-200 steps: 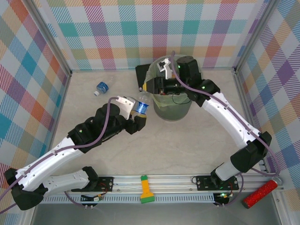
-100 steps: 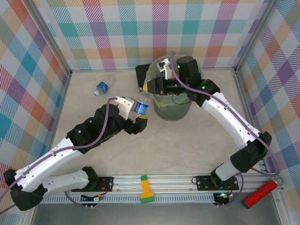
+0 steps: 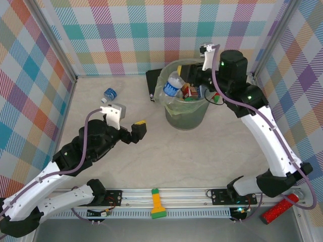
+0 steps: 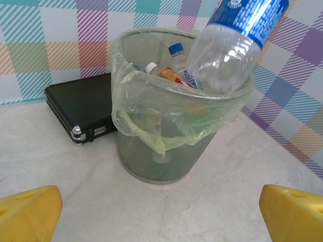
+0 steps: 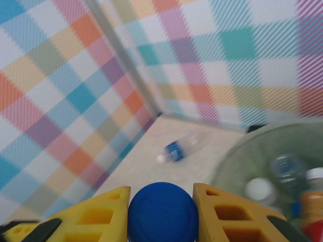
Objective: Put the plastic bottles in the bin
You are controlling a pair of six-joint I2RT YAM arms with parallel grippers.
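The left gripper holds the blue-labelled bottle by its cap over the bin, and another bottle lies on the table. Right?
No: the right gripper holds the blue-labelled bottle by its cap, as the right wrist view shows. It is over the bin, and another bottle lies on the table.

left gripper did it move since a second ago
Yes. The left gripper has drawn back to the left, away from the bin, and now stands open.
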